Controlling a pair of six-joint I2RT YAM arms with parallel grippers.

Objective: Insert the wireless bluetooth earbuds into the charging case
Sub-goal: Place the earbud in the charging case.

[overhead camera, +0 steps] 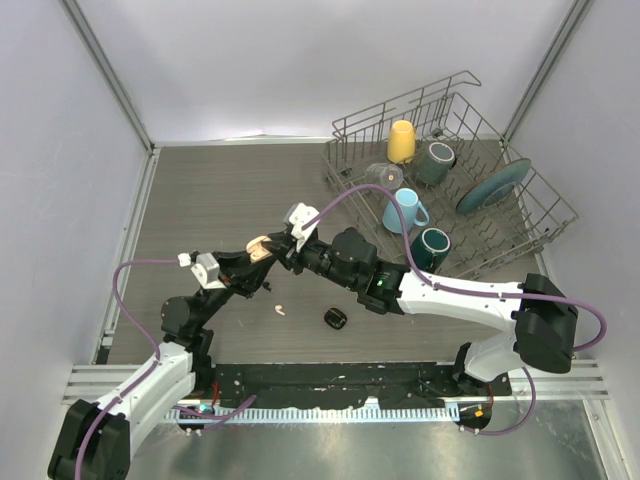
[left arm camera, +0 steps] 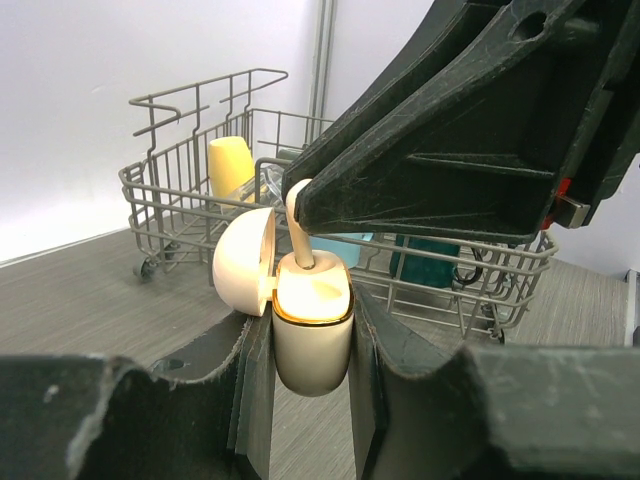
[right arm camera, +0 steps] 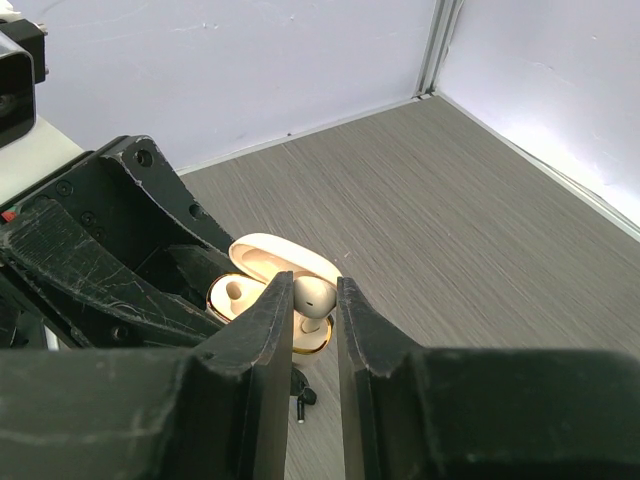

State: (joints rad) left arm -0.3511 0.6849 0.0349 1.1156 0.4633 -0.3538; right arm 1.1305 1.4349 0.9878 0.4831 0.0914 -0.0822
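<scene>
Cream-white glossy plastic makes up both pieces in play: a small rounded charging case (left arm camera: 312, 345), its hinged lid (left arm camera: 243, 263) swung open to the left, and a tiny stemmed cream-white earbud (right arm camera: 314, 296) standing part-way in the case's mouth. The left gripper (overhead camera: 254, 254) is closed on the case body, one dark finger flat on each flank, holding it upright above the grey wood-grain table (overhead camera: 220, 200), just left of centre in the overhead view. The right gripper (overhead camera: 286, 243) reaches in from the right, its jaws drawn narrow and pinching the earbud directly over the case. Both parts look very light and stiff, and their polished, curved shells probably slip easily. A hard squeeze on the earbud could well squirt it sideways, so a gentle pinch across its upper end, leaving the lower end free to seat, seems the sound hold. The case appears best taken as it is now, across the broad sides below the rim, keeping fingers off the lid and its thin hinge, likely the weakest point. A second loose cream-white earbud (overhead camera: 279, 310) lies on the table at lower centre, with a small black rounded object (overhead camera: 335, 319) just to its right. A wire dish rack (overhead camera: 350, 170) of mugs fills the upper right.
</scene>
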